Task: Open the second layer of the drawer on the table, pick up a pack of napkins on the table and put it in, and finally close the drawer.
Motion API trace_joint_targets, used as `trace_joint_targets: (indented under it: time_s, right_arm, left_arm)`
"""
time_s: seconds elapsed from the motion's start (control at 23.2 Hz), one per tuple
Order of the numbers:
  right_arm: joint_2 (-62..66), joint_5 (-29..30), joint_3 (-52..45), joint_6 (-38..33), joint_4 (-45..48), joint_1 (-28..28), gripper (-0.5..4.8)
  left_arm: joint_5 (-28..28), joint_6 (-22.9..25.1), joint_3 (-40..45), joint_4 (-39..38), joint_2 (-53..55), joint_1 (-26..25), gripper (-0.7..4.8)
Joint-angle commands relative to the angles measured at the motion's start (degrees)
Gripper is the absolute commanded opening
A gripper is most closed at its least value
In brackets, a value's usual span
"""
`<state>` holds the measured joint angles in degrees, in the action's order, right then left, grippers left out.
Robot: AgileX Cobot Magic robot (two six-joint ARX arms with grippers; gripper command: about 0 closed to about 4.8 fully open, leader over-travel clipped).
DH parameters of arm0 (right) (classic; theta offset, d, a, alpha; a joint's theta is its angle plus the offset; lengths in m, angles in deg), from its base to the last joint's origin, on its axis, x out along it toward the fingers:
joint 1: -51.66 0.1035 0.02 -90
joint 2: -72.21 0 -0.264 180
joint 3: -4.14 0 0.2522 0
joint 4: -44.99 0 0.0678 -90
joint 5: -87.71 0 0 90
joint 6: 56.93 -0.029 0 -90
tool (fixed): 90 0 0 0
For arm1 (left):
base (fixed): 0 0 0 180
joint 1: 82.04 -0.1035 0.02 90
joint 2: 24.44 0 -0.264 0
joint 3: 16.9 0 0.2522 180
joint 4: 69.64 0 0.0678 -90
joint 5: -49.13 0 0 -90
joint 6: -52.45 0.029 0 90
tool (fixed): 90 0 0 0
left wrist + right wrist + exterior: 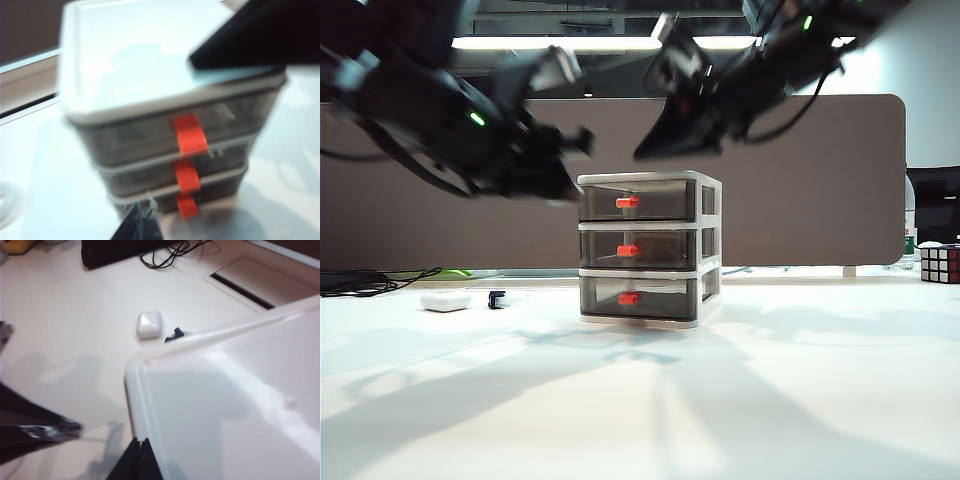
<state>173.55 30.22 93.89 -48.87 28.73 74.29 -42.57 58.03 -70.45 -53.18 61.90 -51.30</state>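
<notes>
Drawer [650, 250], white-framed with smoky tiers shut, stands under both grippers' closed, empty fingers [138, 460].

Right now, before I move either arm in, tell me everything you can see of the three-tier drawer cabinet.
The small white-framed cabinet with three smoky translucent grey drawers stands upright near the middle of the plain white tabletop. It looks like plastic, with a smooth glossy white top. Each drawer carries a small red-orange handle at its front centre, and all three look shut, the middle drawer included. Nothing visibly touches it; both arms hang above its top corners, blurred.
</notes>
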Motion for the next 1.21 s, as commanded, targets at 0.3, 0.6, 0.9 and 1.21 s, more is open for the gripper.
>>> trace_joint_targets:
  time_s: [0.3,0.6,0.9,1.21]
  right_arm:
    - [-30.60,-6.14,-15.87,2.58,-1.46,0.00,-0.05]
    - [-69.05,-14.53,-48.28,-8.11,0.66,0.07,-0.05]
    - [-99.25,-25.57,-65.37,-14.75,-6.54,0.13,-0.05]
    - [-101.24,-27.91,-70.97,-15.58,-9.84,0.77,-0.05]
  left_arm:
    - [7.65,-0.37,17.55,-24.04,-46.99,0.24,-0.03]
    - [17.14,-9.09,26.69,-36.37,-73.96,7.91,-0.03]
    - [18.14,-10.43,31.76,-40.54,-86.20,12.57,-0.04]
    - [18.82,-9.99,32.24,-41.59,-86.23,12.57,-0.04]
